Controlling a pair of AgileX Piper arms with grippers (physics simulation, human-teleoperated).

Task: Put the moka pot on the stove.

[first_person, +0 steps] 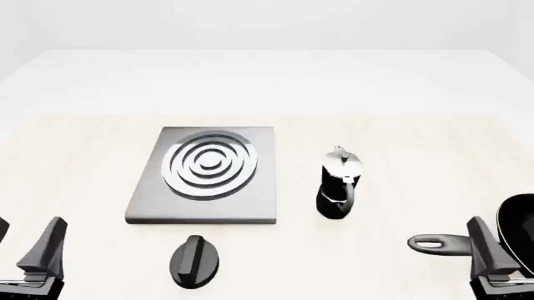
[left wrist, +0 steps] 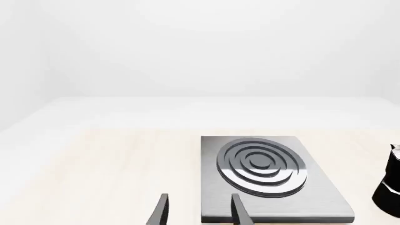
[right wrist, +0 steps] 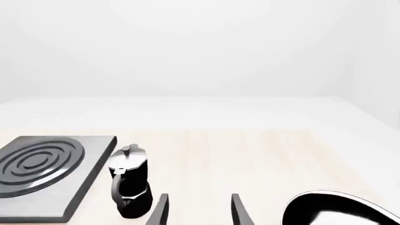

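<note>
Your moka pot [first_person: 338, 185] stands upright on the counter [first_person: 401, 150], just right of the stove [first_person: 202, 175] and apart from it. A black knob [first_person: 195, 260] lies in front of the stove and a black pan [first_person: 517, 234] sits at far right. Your left gripper [left wrist: 198, 209] and right gripper [right wrist: 198, 209] hang at the near edge, jaws apart and empty.

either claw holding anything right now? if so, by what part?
Nothing held. Left claw and right claw are both open and empty; the moka pot stands untouched on the table, beside the stove.
</note>
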